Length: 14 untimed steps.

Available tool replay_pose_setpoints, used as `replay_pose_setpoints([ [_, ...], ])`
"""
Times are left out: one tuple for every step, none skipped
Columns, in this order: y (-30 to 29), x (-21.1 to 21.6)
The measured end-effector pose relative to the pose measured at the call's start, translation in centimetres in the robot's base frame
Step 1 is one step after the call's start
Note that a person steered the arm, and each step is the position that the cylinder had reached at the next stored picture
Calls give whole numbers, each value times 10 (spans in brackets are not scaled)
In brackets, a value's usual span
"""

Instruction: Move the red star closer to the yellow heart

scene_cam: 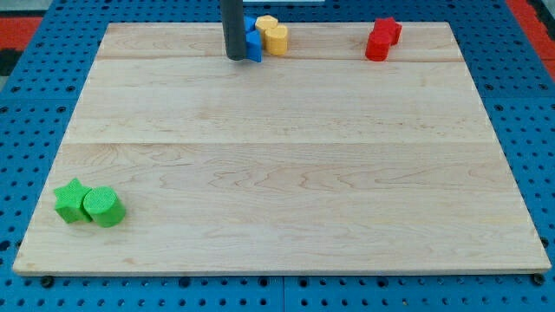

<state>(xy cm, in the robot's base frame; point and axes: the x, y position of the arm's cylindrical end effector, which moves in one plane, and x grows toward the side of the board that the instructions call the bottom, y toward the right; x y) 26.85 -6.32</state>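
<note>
Two red blocks touch near the view's top right: the upper one (pixel 389 29) looks like the red star, and the lower one (pixel 376 46) has a shape I cannot make out. Two yellow blocks touch at the top centre: the nearer one (pixel 277 38) looks like the yellow heart, with another yellow block (pixel 266 22) behind it. Blue blocks (pixel 254 43) sit against the yellow pair's left side. My tip (pixel 236 57) rests on the board just left of the blue blocks, touching or nearly touching them, and far left of the red blocks.
A green star (pixel 70 201) and a green cylinder (pixel 105 207) sit together near the view's bottom left corner. The wooden board (pixel 286 165) lies on a blue pegboard surface (pixel 35 95).
</note>
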Motion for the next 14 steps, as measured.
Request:
replay_pose_setpoints([
  [0, 0],
  [7, 3],
  [29, 30],
  [121, 20],
  [204, 12],
  [243, 18],
  [267, -43],
  [261, -49],
  [271, -57],
  [302, -76],
  [299, -77],
  [270, -77],
  [270, -76],
  [214, -68],
])
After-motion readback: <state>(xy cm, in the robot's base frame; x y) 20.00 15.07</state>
